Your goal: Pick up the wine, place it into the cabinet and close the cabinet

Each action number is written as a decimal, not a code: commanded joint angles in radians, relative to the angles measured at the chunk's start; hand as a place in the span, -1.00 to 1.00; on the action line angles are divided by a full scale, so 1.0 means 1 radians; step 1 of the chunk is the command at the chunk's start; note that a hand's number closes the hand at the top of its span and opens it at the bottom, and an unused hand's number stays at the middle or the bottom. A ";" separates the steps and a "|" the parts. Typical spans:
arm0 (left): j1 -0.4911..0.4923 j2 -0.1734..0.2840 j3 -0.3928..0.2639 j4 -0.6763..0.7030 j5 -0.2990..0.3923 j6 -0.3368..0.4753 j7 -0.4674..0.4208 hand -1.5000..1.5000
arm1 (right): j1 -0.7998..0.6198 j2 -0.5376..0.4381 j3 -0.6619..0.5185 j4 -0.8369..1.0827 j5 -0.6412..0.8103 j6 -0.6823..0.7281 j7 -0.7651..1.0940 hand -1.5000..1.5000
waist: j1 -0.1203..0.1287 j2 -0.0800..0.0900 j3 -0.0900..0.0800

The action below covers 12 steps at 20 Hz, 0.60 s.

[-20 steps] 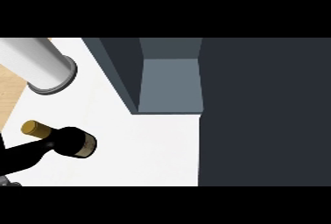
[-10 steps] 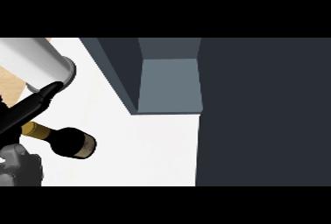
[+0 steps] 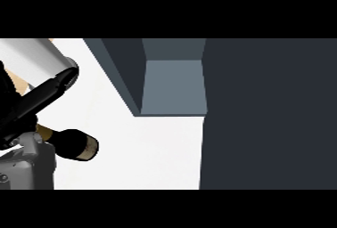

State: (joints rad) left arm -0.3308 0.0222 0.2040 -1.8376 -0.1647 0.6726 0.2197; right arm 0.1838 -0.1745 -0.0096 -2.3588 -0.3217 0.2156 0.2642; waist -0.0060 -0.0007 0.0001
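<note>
The wine bottle (image 3: 76,145) is dark with a tan band and lies low at the left of the white counter (image 3: 151,151). Part of it is hidden under my left hand (image 3: 43,94). That hand comes in from the left edge, with a long black finger stretched straight up and to the right above the bottle. Its grey wrist (image 3: 26,165) sits just left of the bottle. The dark cabinet (image 3: 263,116) fills the right side, and its open grey inside (image 3: 172,87) shows at the top middle. My right hand does not show.
A white-grey cylinder (image 3: 36,58) stands at the top left, close behind my left hand. A strip of wooden surface (image 3: 23,87) shows by the left edge. The cabinet's dark wall (image 3: 121,71) borders the counter.
My left hand has come up from the lower left and its finger now reaches over the bottle toward the cylinder. The bottle has stayed in the same place.
</note>
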 commanded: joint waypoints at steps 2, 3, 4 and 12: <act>0.013 -0.013 -0.054 -0.020 -0.032 0.053 0.036 -1.00 | -0.093 0.006 -0.013 -0.020 -0.010 -0.037 0.098 -1.00 | 0.005 0.000 0.000; 0.034 -0.021 -0.115 0.020 -0.019 0.102 -0.020 -1.00 | -0.074 0.003 -0.039 -0.025 -0.045 -0.025 0.094 -1.00 | 0.003 0.000 0.000; -0.004 0.020 -0.079 -0.056 -0.084 0.070 0.127 -1.00 | -0.040 0.010 -0.011 -0.037 0.002 -0.004 0.081 -1.00 | 0.004 -0.001 0.000; 0.088 0.008 -0.106 -0.112 -0.106 0.082 0.135 -1.00 | -0.026 0.070 0.039 -0.039 0.069 0.012 0.058 -1.00 | 0.005 -0.001 0.000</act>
State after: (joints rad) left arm -0.2853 0.0252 0.1068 -1.9119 -0.2534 0.7559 0.3185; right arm 0.1311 -0.1468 -0.0275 -2.3629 -0.3177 0.2255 0.3345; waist -0.0019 -0.0011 0.0002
